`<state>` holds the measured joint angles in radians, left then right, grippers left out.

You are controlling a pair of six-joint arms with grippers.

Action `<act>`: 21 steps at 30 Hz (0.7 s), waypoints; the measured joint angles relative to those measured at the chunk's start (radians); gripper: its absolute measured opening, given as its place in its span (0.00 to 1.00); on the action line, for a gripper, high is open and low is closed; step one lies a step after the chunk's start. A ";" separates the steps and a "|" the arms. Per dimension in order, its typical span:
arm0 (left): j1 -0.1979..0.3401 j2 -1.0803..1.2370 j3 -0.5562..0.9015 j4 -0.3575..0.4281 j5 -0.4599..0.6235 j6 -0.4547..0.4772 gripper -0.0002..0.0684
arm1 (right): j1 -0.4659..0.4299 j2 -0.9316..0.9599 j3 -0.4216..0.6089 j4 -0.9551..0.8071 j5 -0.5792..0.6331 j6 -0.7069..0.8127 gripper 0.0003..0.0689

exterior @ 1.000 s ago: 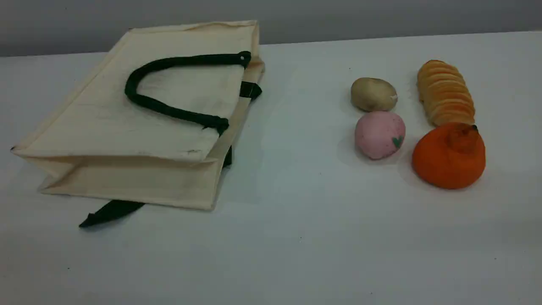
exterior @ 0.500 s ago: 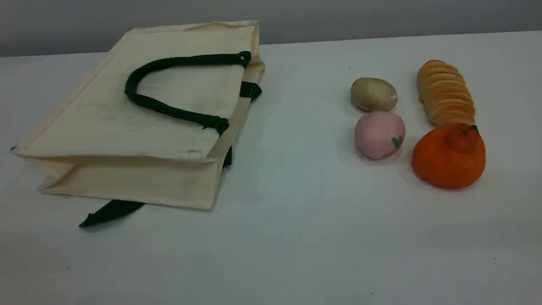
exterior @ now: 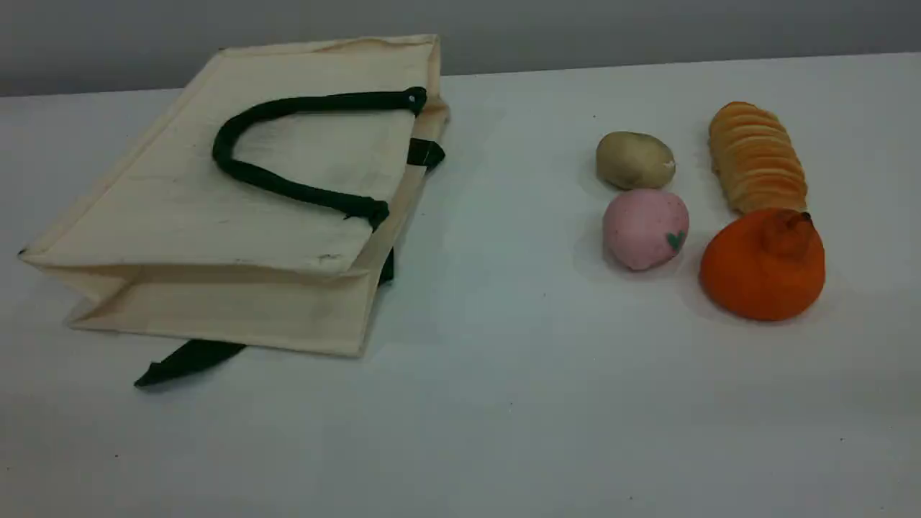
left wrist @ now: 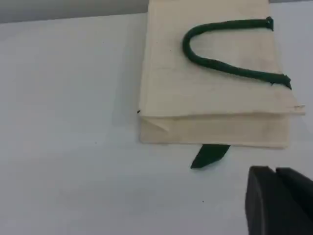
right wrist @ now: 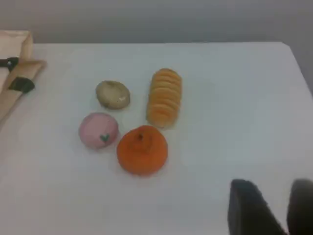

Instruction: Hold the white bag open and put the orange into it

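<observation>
Scene view: white bag (exterior: 216, 208) flat at 9 o'clock, orange (exterior: 763, 266) at 3. Left pincer (left wrist: 275, 196) shut, empty; right pincer (right wrist: 271, 205) part open, empty. You should lift the handle (exterior: 288, 188) first.

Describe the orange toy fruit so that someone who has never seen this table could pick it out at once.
Away from the flat cream canvas bag sits a cluster of four soft toys. The round bright-orange toy fruit is the nearest and largest, touching the ribbed tan loaf. Only it is vivid orange with a puckered top.
</observation>
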<state>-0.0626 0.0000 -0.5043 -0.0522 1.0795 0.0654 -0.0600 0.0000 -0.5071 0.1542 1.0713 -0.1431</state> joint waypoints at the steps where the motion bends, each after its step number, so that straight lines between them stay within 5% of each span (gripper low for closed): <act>1: 0.000 0.000 0.000 0.000 0.000 0.000 0.07 | 0.000 0.000 0.000 0.000 0.000 0.000 0.29; 21: 0.000 0.000 0.000 -0.006 0.000 0.000 0.09 | 0.022 0.000 0.000 0.017 0.000 0.003 0.31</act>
<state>-0.0626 0.0000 -0.5043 -0.0582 1.0795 0.0654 -0.0384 0.0000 -0.5071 0.1714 1.0713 -0.1400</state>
